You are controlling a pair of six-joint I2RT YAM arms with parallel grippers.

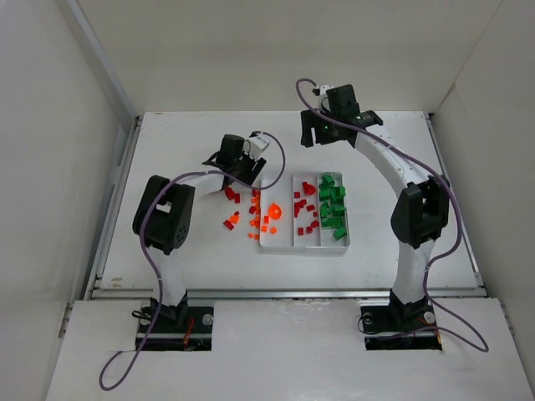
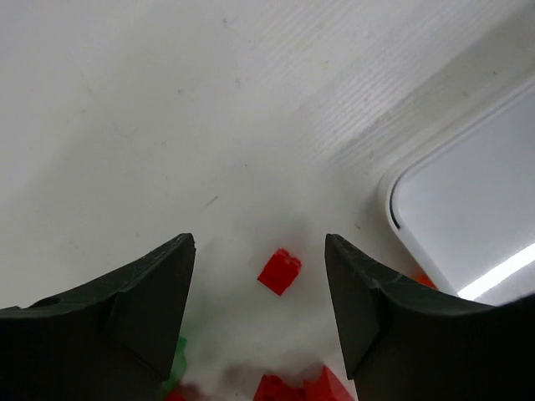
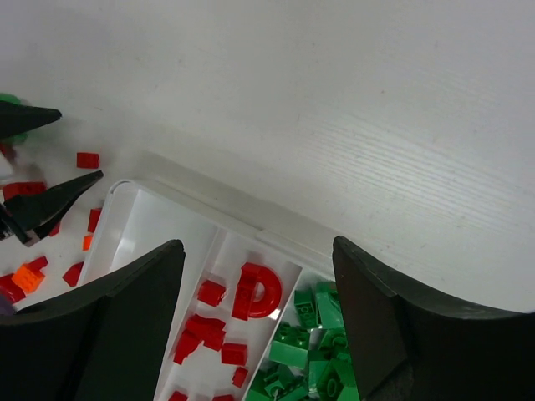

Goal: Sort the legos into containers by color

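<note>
The white tray [image 1: 303, 246] has three long compartments: a few orange legos [image 1: 274, 212] on the left, red legos [image 1: 305, 209] in the middle, green legos [image 1: 334, 205] on the right. Loose red legos [image 1: 231, 194] and orange legos [image 1: 232, 221] lie on the table left of the tray. My left gripper [image 1: 248, 174] is open, low over the table. In the left wrist view a single red brick [image 2: 280, 271] lies between the fingers of the left gripper [image 2: 259, 242], untouched. My right gripper [image 1: 312, 134] is open and empty, raised beyond the tray's far end, also seen in its wrist view [image 3: 257, 246].
The tray's corner [image 2: 393, 209] is just right of my left gripper. More red bricks [image 2: 292, 388] and a green brick [image 2: 177, 359] lie near the left fingers. The right wrist view shows the left arm's fingertips [image 3: 50, 196] and a red brick [image 3: 87, 159]. White walls enclose the table.
</note>
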